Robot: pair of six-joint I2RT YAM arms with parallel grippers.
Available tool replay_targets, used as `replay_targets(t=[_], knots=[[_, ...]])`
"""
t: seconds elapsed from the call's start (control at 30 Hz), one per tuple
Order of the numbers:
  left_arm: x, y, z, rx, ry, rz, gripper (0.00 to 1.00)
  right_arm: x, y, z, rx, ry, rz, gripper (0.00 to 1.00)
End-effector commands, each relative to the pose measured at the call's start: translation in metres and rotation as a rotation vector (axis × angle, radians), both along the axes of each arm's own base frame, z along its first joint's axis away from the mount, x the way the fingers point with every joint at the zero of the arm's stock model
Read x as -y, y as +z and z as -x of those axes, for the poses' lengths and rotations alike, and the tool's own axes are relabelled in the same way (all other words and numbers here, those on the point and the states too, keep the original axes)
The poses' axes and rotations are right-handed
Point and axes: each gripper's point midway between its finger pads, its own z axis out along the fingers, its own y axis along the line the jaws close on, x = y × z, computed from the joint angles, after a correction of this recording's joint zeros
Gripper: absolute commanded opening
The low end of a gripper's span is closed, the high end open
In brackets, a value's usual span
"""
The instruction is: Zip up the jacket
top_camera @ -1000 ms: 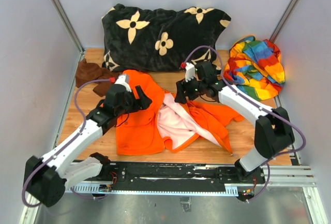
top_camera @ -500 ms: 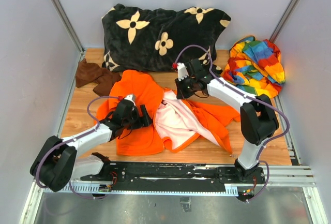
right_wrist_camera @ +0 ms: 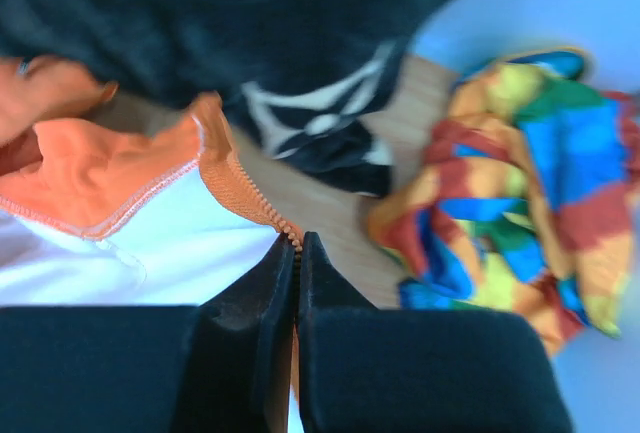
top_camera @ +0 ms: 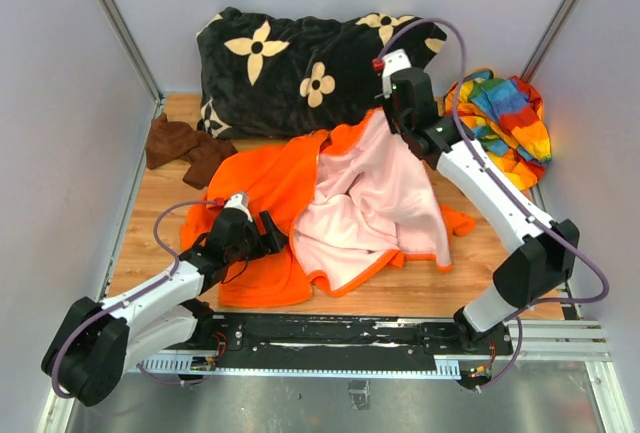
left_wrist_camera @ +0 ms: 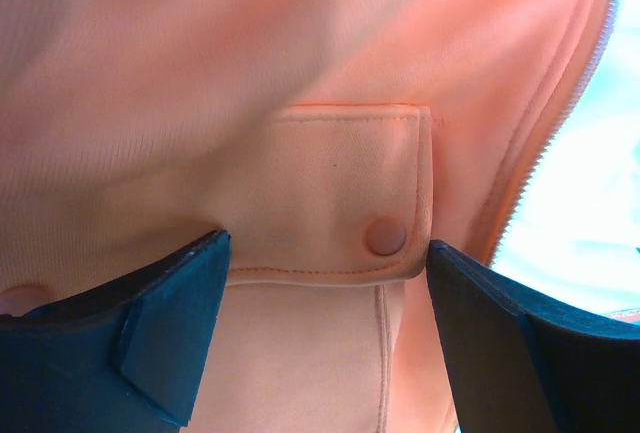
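While the right end effector (right_wrist_camera: 297, 245) is clenching the jacket's (top_camera: 262, 191) zipper edge (right_wrist_camera: 246, 195), likely to spread it, the left end effector (left_wrist_camera: 328, 253) is pressing down on the jacket, open.

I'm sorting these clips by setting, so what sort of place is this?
Probably a lab test booth: two robot arms bolted along a metal rail, plain walls boxing in a wooden table, and an orange jacket on it.
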Motion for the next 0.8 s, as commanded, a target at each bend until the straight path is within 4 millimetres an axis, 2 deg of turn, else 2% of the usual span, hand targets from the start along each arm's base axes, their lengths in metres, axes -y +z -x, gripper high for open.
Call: replay_targets(t=[0.0,0.07,0.13,0.23,0.33,0.43,0.57,0.63,0.77], knots=[[-0.022,-0.024,0.019,-0.084,0.047,-0.084,0.85,0.073,0.069,-0.016,0.231,-0.322,0.062,0.01],[-0.021,-0.02,0.017,-0.072,0.047,-0.078,0.85,0.078,0.07,-0.021,0.234,-0.355,0.08,0.01],[-0.018,-0.016,0.015,-0.06,0.041,-0.068,0.85,0.068,0.057,-0.027,0.199,-0.324,0.073,0.01],[-0.015,-0.009,0.01,-0.043,0.033,-0.058,0.85,0.046,0.021,-0.033,0.109,-0.246,0.054,0.01],[-0.011,-0.001,0.007,-0.028,0.026,-0.047,0.85,0.01,-0.02,-0.03,-0.001,-0.118,0.016,0.04],[-0.006,0.01,0.002,-0.004,0.015,-0.026,0.86,-0.031,-0.055,-0.017,-0.111,0.035,-0.002,0.13],[0.002,0.029,-0.004,0.03,-0.004,0.005,0.86,-0.074,-0.081,0.012,-0.23,0.226,-0.025,0.3],[0.006,0.044,-0.01,0.058,-0.013,0.018,0.87,-0.084,-0.083,0.027,-0.287,0.294,-0.066,0.36],[0.009,0.071,-0.021,0.114,-0.023,0.016,0.9,-0.082,-0.077,0.057,-0.32,0.371,-0.109,0.51]])
